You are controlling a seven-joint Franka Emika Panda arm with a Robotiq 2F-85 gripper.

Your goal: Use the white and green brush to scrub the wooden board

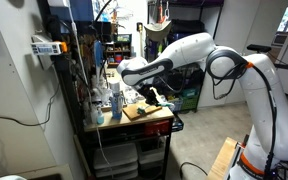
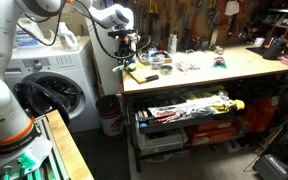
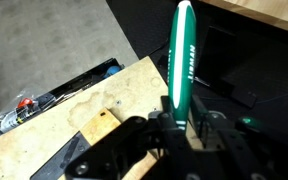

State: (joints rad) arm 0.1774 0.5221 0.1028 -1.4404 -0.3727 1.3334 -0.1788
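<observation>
In the wrist view the gripper (image 3: 182, 120) was pinching the white and green brush (image 3: 180, 55) by its handle, one finger on each side. The gripper body hid the lower end of the brush, so its bristles could not be seen. The long axis of the brush ran from the fingers straight toward the top of that picture, with the green handle and its pale lettering pointing away from the wrist. Under it lay a light plywood surface (image 3: 74, 95) with a smaller tan piece on it, half covered by the gripper. I cannot tell whether that piece was the board.

In both exterior views the brush was small but could be made out. It was held just above the wooden board (image 2: 141, 72), which lay flat at the left end of the workbench (image 2: 234, 65). A dark thing lay on the board, too blurred to name.

Just left of the board in an exterior view stood the white and blue bottles (image 1: 114, 100). The shelf (image 2: 189, 108) under the benchtop held a jumble of yellow and red things. A bucket (image 2: 109, 115) stood at the bench's left; its contents could not be seen. Farther back, tools on the wall were blurred.
</observation>
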